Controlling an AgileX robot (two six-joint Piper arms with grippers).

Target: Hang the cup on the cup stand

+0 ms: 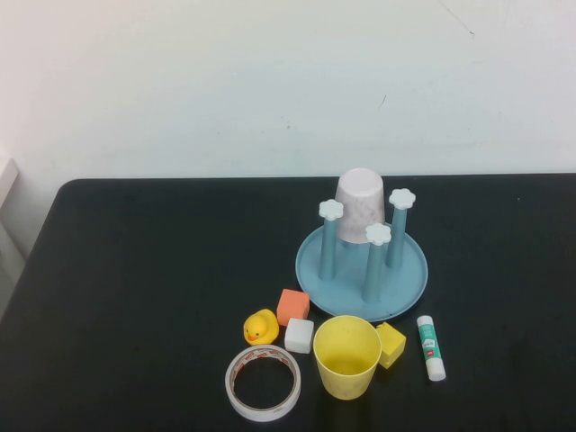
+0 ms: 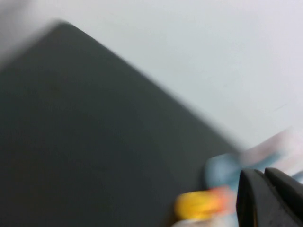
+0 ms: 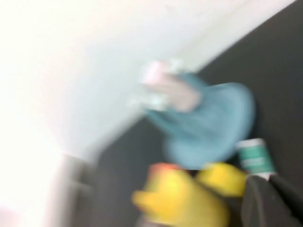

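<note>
the cup (image 1: 346,356) stands upright and empty on the table's near edge, between a white block (image 1: 299,336) and a yellow block (image 1: 391,344), just in front of the cup stand (image 1: 362,261). nothing is done yet: it hangs on no peg. a pale pinkish cup (image 1: 362,203) already sits upside down on a rear peg; three front pegs look free. the left gripper (image 2: 270,198) and right gripper (image 3: 272,203) show as shut fingers in their wrist views; neither seems to hold anything.
</note>
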